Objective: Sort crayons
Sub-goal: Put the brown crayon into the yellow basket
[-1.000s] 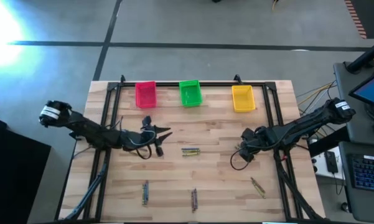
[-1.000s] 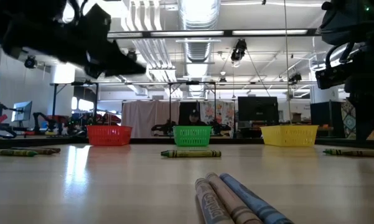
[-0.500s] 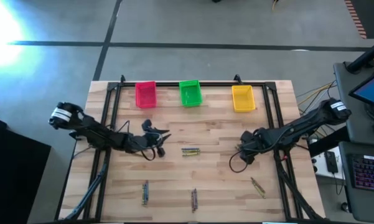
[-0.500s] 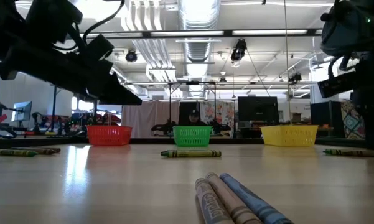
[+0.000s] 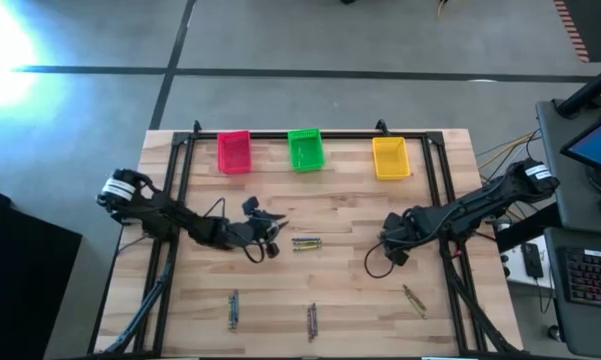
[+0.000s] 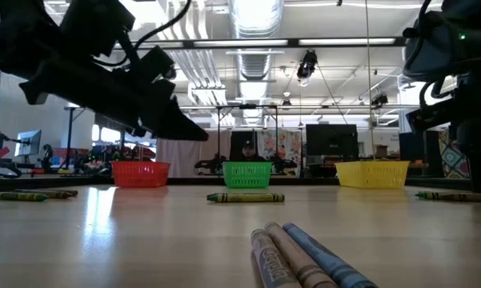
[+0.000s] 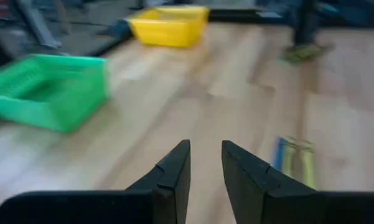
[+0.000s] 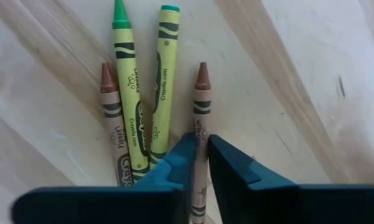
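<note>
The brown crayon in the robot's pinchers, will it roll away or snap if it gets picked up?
The brown crayon is a thin round stick, so it would probably roll if nudged or dropped. The right gripper pinches it between narrow fingers, so it might swivel or slip. It looks stiff and light, yet thin enough that a hard squeeze could perhaps snap it.

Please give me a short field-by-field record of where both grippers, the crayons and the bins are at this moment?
left gripper: above the table's middle, just left of the central crayon cluster, fingers slightly apart, holding nothing
right gripper: down at the right-hand crayons, fingers closed on a brown crayon
beside it: two green crayons and another brown one, lying on the table
other crayons: three small groups along the near edge
bins: pink, green, yellow, along the far edge
</note>
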